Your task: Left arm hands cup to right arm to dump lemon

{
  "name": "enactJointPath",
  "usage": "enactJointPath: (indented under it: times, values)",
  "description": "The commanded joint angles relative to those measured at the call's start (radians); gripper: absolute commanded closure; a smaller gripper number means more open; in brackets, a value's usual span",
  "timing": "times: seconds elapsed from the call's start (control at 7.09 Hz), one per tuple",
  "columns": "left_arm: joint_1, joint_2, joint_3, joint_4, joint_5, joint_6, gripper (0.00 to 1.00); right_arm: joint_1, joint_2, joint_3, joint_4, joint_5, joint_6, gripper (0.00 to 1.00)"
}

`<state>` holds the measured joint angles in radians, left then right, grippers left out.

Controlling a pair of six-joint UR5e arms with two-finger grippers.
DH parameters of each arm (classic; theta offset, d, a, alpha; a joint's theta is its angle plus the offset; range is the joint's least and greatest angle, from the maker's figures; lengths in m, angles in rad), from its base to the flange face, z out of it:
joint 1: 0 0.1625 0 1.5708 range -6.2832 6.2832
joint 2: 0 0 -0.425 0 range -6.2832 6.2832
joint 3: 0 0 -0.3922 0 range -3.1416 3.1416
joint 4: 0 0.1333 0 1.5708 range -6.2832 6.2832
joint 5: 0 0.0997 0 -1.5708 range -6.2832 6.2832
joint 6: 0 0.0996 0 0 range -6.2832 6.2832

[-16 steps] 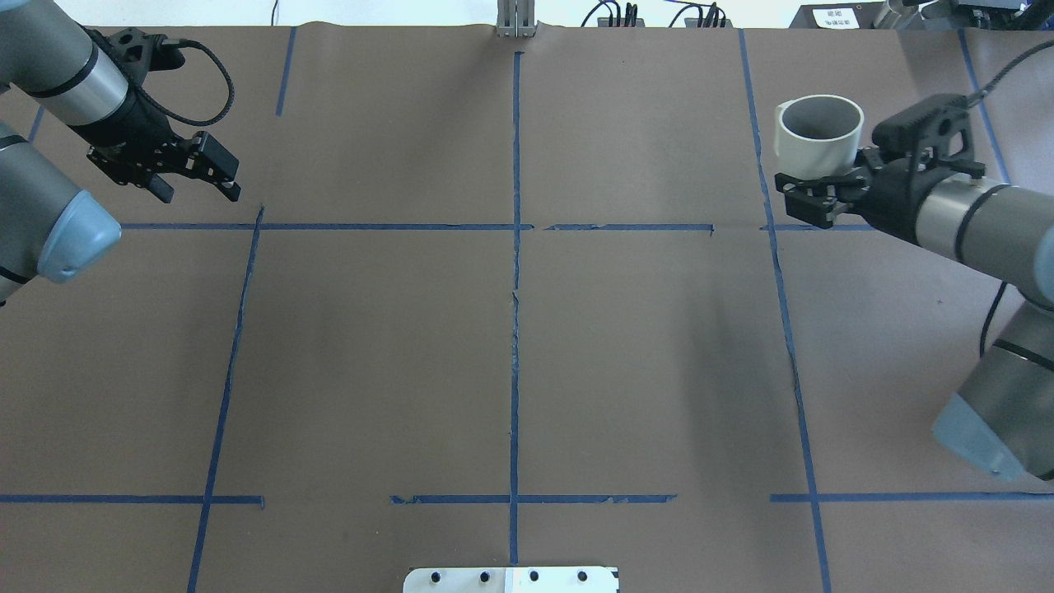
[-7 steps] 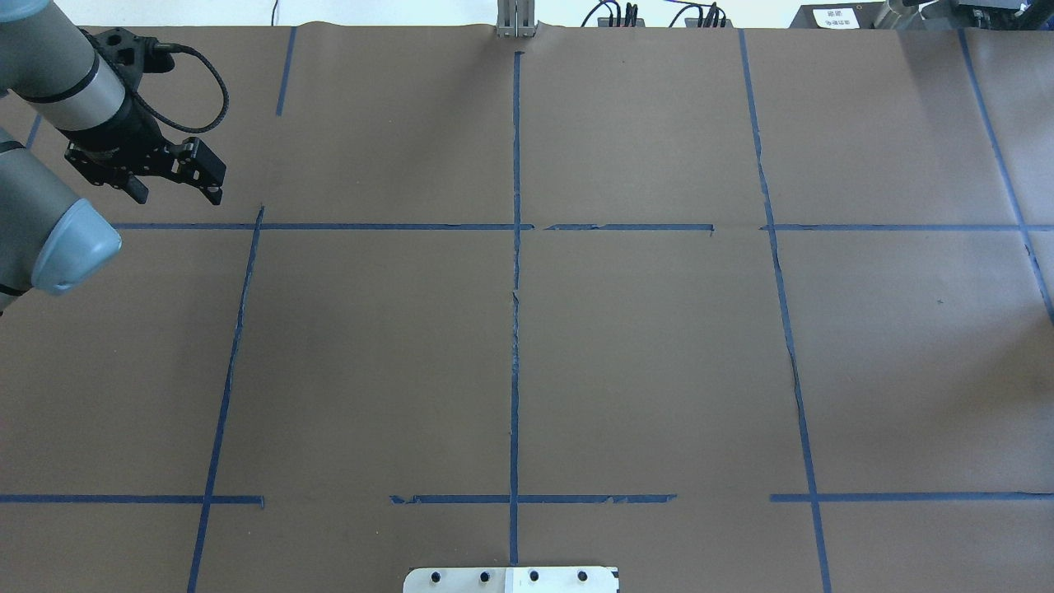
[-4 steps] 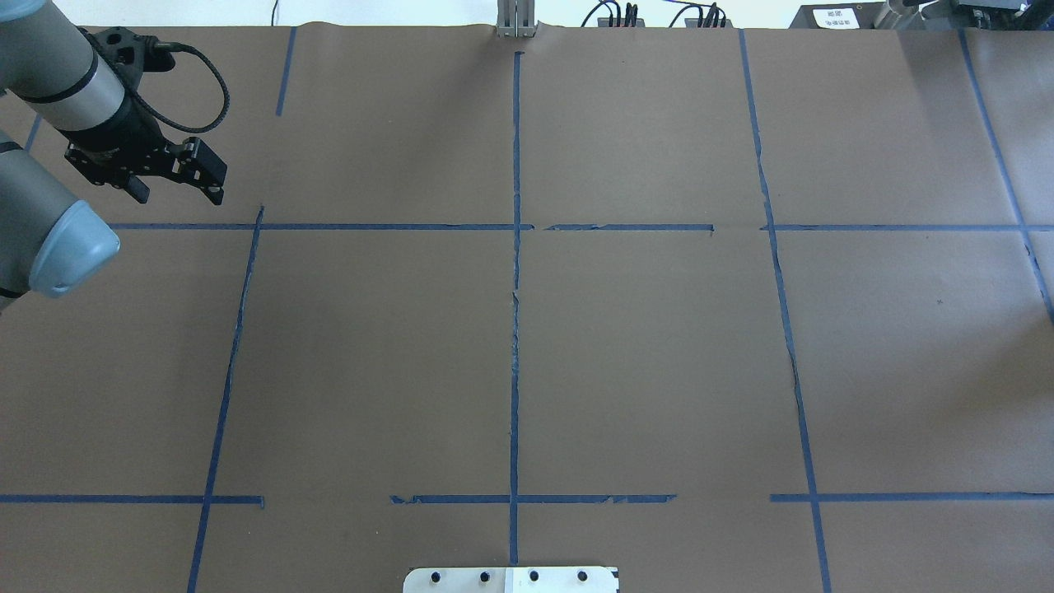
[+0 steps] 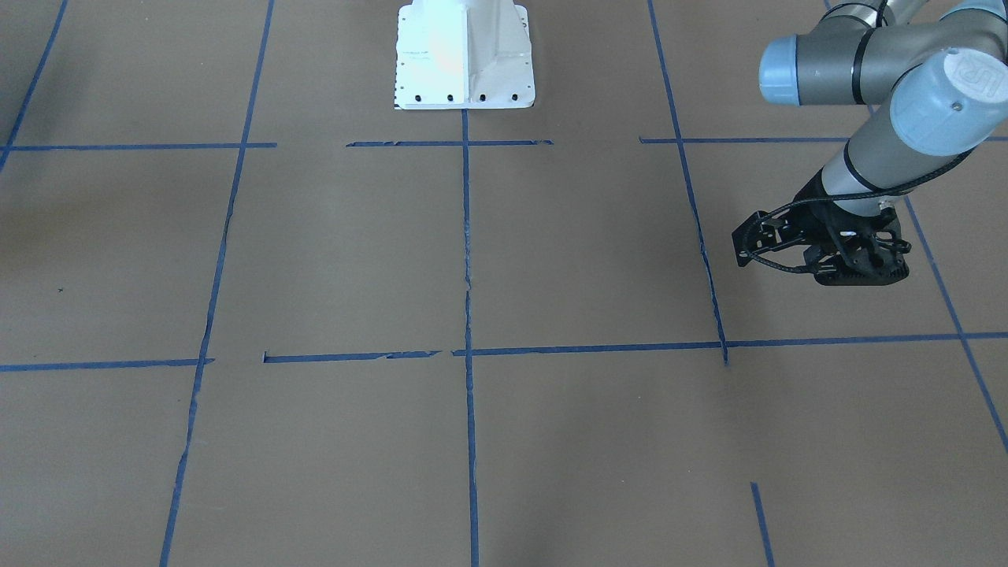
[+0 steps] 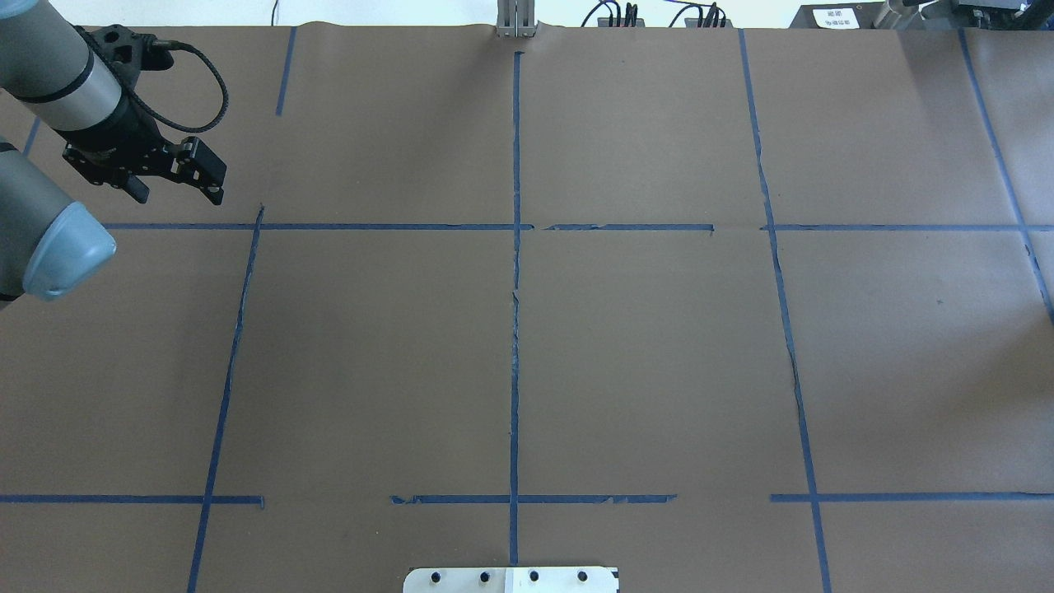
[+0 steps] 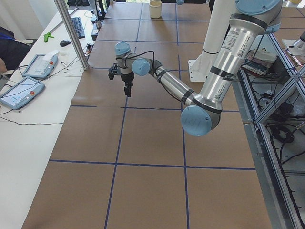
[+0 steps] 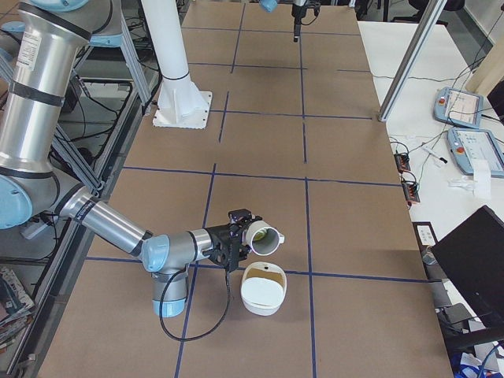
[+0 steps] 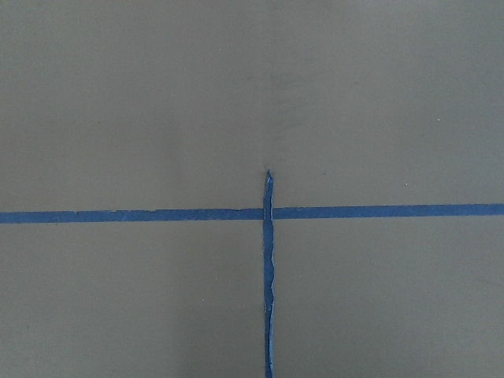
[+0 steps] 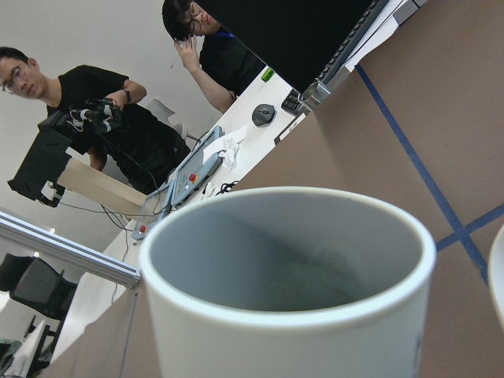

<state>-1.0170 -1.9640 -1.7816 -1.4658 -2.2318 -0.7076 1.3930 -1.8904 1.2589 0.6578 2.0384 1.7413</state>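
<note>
Across the brown paper table (image 5: pixel 642 346), matte, creased and gridded with torn blue tape (image 5: pixel 515 329), nothing of the task lies in the middle. Your work is at the robot's right-hand end. I judge the hand-over done and the dump in hand.

Your right arm (image 7: pixel 110 224), smooth grey tube with pale blue caps, reaches low along the table. The right gripper (image 7: pixel 239 236) has the cup at its tip, but from the side view alone you cannot tell whether its jaws are pinched on it. Well apart at the other end, the left gripper (image 5: pixel 179 193), black skeletal plastic, hangs over the paper with its fingers spread and nothing between them.

Just beside the cup sits a white bowl (image 7: pixel 260 303), round, glossy and thick-walled. The cup (image 7: pixel 269 242), a white glazed mug with a grey inside, is tipped on its side clear of the table, its mouth facing sideways. The lemon (image 7: pixel 257 232) shows as a small yellow-green patch inside that mouth, so it is not out yet.

Next, I'd say, you need more roll at the wrist, with the mouth brought over the bowl. A flat slice may cling to the glaze.
</note>
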Motion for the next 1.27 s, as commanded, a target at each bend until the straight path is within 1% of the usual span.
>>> enactJointPath:
  times: [0.0,0.28,0.42,0.56,0.85,1.13]
  values:
    - [0.000,0.000,-0.002,0.001,0.000,-0.001,0.00,0.000,0.008,-0.038,0.090,-0.056,0.209,0.87]
    - [0.002,-0.001,-0.001,0.002,0.000,0.000,0.00,0.000,0.026,-0.087,0.144,-0.089,0.338,0.87]
    - [0.002,-0.003,-0.001,0.002,0.000,0.000,0.00,0.000,0.042,-0.098,0.163,-0.131,0.445,0.86]
    - [0.002,-0.003,-0.001,0.002,0.000,0.000,0.00,0.000,0.045,-0.101,0.174,-0.165,0.539,0.86]
    - [0.002,-0.004,-0.001,0.002,0.000,0.000,0.00,0.000,0.045,-0.102,0.198,-0.204,0.631,0.86]
    - [0.002,-0.004,-0.001,0.002,0.000,0.000,0.00,0.000,0.047,-0.115,0.255,-0.263,0.821,0.84]
